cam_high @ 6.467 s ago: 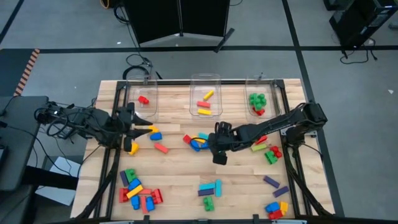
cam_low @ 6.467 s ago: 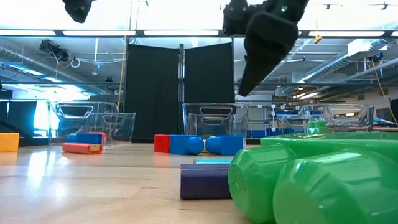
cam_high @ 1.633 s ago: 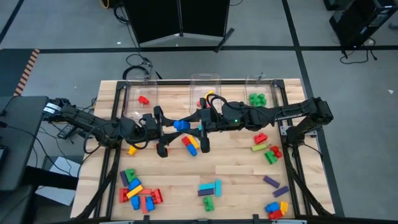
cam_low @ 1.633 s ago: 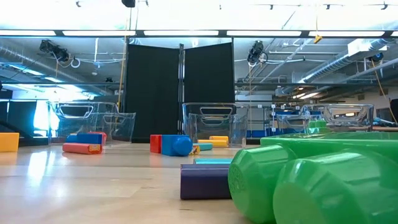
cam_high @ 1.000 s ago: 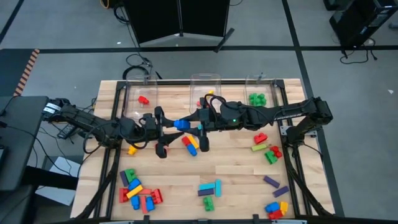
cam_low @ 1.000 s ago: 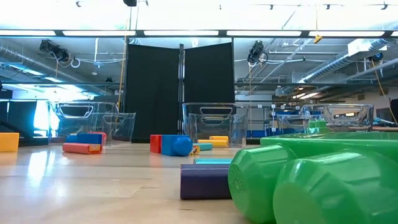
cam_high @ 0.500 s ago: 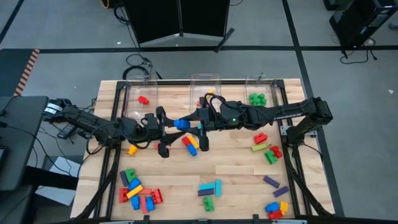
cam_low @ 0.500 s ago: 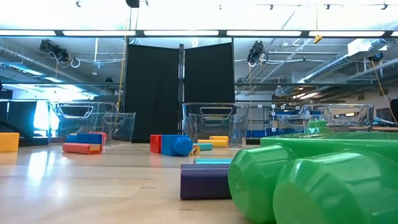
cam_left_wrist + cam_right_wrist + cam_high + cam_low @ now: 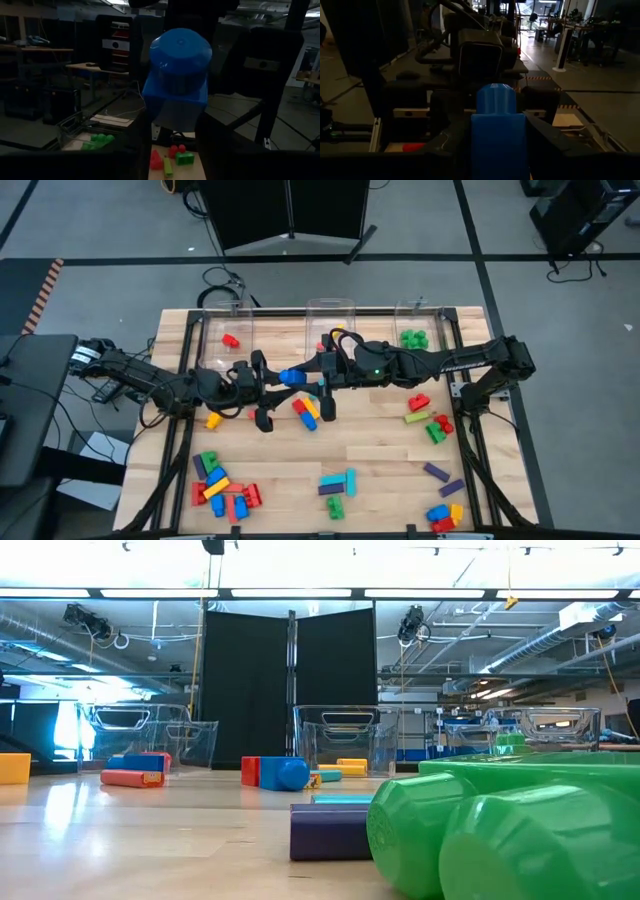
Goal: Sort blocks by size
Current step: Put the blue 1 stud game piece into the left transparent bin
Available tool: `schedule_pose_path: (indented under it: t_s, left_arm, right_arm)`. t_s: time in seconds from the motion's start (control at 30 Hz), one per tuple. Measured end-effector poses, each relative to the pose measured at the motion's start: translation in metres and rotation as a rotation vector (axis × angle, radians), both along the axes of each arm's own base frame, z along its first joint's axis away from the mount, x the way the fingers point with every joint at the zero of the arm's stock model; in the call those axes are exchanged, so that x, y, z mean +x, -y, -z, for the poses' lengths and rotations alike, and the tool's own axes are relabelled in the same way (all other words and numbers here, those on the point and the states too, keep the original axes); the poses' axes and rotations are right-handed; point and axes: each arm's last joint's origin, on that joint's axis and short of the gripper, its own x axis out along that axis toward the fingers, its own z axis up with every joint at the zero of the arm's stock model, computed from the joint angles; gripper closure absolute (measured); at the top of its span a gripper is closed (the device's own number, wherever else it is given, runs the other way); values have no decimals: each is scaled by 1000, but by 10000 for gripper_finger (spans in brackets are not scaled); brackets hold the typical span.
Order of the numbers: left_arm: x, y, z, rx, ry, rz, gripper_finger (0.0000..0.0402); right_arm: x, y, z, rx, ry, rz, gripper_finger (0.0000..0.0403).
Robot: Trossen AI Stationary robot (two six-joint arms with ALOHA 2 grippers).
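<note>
Block: blue block point(image 9: 290, 377), mid-air at centre frame, between both arms.
Left gripper point(image 9: 268, 379): seemingly closing on one end (hard to confirm).
Right gripper point(image 9: 312, 374): clamped around the other end.
Handling: light, rigid, slick plastic; grip flat sides.

My own fingers hide the sides of the blue block point(image 9: 176, 80) in both wrist views, so I cannot tell from above which claw bears it. At table height, a green block point(image 9: 500, 835) looms blurred and is cut off by the near right edge, masking the table behind. Bin contents at the far side are too small to count.
</note>
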Motion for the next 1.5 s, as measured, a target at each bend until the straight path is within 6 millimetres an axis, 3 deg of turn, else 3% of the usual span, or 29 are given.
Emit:
schedule_pose_path:
  t_s: [0.3,0.87,1.5]
  left_arm:
    - [0,0,0,8,-1,4,268]
    - [0,0,-1,6,6,6,267]
    - [0,2,-1,-42,18,76,266]
  right_arm:
    - [0,0,0,16,-3,-2,225]
    - [0,4,2,65,-20,24,127]
    - [0,4,1,63,-8,23,129]
